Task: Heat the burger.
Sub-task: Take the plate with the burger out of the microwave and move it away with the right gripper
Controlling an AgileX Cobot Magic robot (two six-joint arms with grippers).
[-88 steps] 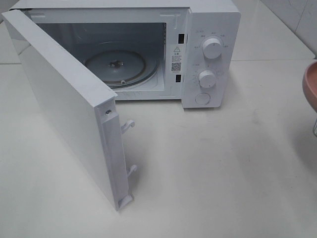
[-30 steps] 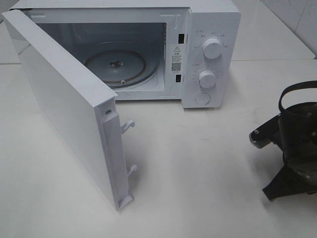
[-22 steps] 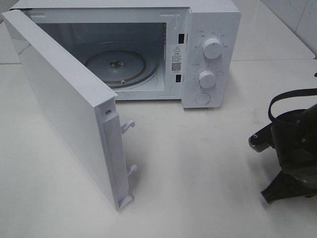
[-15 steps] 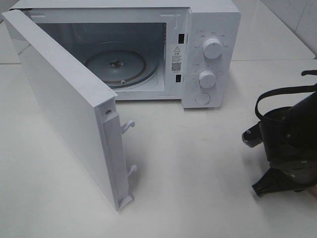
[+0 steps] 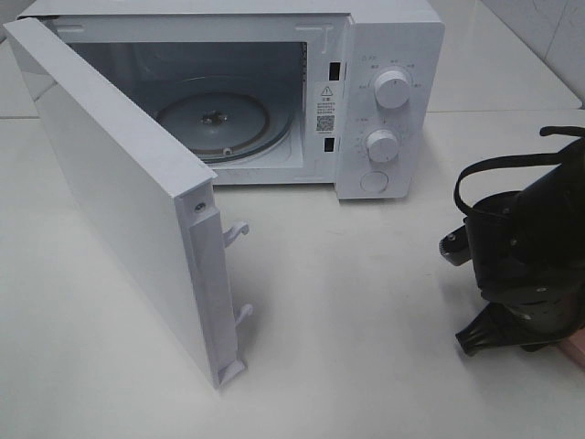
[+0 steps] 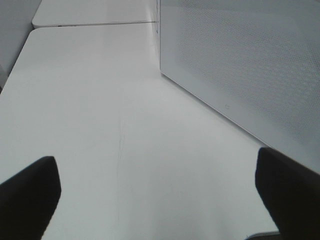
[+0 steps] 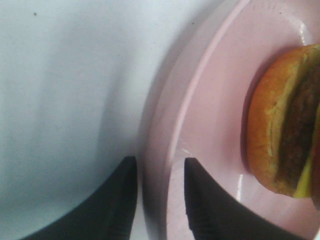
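From above, a glossy white microwave (image 5: 274, 91) stands door (image 5: 128, 201) swung wide, ready for loading; the right arm (image 5: 526, 265) sits low on the desk (image 5: 366, 347). Left claw (image 6: 160, 200): spread wide, empty. Right claw (image 7: 160, 200) pinches the smooth pink plate (image 7: 210, 100) rim; the burger (image 7: 285, 120) rests on it.

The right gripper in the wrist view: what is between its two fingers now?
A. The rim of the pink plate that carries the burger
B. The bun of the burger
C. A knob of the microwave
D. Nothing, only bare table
A. In the right wrist view the right gripper has one dark finger on each side of the rim of the pink plate; the burger lies farther in on the plate, apart from the fingers.
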